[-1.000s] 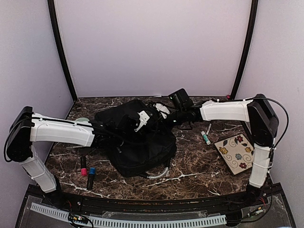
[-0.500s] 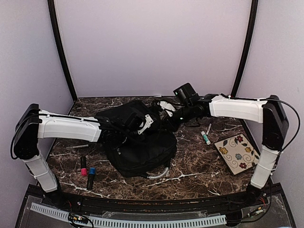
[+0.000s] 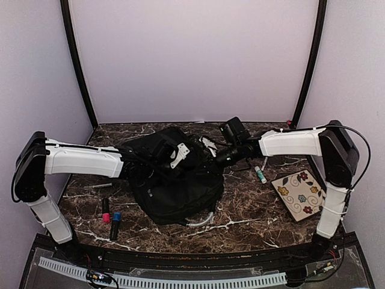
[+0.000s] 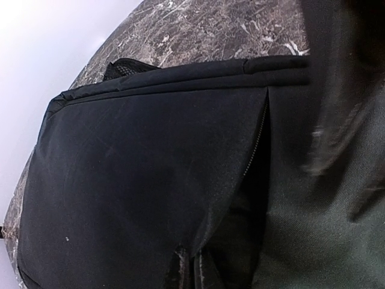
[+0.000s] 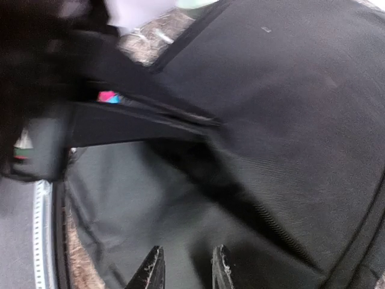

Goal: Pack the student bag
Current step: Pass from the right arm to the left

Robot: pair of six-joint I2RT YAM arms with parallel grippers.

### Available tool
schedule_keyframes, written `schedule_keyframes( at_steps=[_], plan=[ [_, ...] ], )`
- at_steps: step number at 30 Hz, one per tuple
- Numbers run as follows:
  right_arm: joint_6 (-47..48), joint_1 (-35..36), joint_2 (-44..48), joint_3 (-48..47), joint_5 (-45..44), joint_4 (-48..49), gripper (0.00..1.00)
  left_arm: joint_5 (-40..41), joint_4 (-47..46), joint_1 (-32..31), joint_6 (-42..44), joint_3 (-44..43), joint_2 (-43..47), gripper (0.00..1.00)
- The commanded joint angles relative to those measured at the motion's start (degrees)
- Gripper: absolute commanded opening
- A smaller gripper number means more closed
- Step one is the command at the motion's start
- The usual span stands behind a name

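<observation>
The backpack (image 3: 180,186) lies near the middle of the table (image 3: 252,211), a little toward 9 o'clock. The left gripper (image 4: 185,272), at the bag's middle, is clamped tight on a fold of its black fabric. The right gripper (image 5: 186,271), at the bag's 2 o'clock corner, has its jaws a narrow gap apart over the fabric, gripping nothing that shows. Two markers (image 3: 110,217) lie at the bag's 8 o'clock.

No writing, brand, number or sign can be read in any view. The small white tube (image 3: 260,174) with a green cap may carry a label, but it is too small to tell. The square card (image 3: 299,194) bears only flowers and swirls. The student bag (image 3: 177,180) shows plain black fabric.
</observation>
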State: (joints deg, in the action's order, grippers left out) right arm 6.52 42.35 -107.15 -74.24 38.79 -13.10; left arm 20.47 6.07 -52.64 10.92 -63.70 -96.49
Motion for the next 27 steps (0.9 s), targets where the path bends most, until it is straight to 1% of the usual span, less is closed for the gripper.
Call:
schedule_keyframes(
  at_steps=[1, 3, 5, 8, 11, 14, 16, 18, 22, 27],
  plan=[
    [-3.58, 0.17, -6.17, -2.38, -7.58, 0.4, 0.28, -0.64, -6.18, 0.35, -4.29, -4.27, 3.81, 0.0],
    [-6.27, -1.11, -8.77, -3.48, -10.81, 0.05, 0.31, -0.52, -6.62, 0.35, -4.85, -5.1, 3.49, 0.0],
    [-6.71, -2.21, -10.86, -5.65, -13.05, -3.12, 0.33, 0.04, -7.1, 0.35, -5.51, -5.11, 3.24, 0.0],
    [-5.61, -2.93, -9.95, -4.87, -13.92, -4.25, 0.34, -0.45, -9.73, 0.43, -5.8, -2.82, 3.71, 0.0],
    [-1.95, -4.08, -5.39, -3.88, -8.78, -5.95, 0.36, -1.02, -11.41, 0.43, -6.4, -0.69, 4.13, 0.0],
    [3.95, -5.31, 2.36, -3.07, -2.91, -9.29, 0.41, -2.55, -12.03, 0.44, -6.84, -0.44, 3.98, 0.0],
    [8.01, -6.02, 6.77, -2.61, -2.41, -12.44, 0.45, -3.91, -11.96, 0.44, -7.05, -0.68, 3.57, 0.0],
    [10.03, -6.99, 10.26, -1.35, -6.66, -14.54, 0.46, -4.86, -11.76, 0.44, -7.22, -0.99, 3.14, 0.0],
    [11.71, -12.6, 14.62, 3.7, -16.46, -15.85, 0.47, -5.89, -11.52, 0.44, -7.49, -1.07, 3.03, 0.0],
    [12.78, -18.08, 13.26, 5.91, -27.31, -21.5, 0.47, -5.86, -11.51, 0.44, -7.34, -1.12, 3.47, 0.0]
  ],
)
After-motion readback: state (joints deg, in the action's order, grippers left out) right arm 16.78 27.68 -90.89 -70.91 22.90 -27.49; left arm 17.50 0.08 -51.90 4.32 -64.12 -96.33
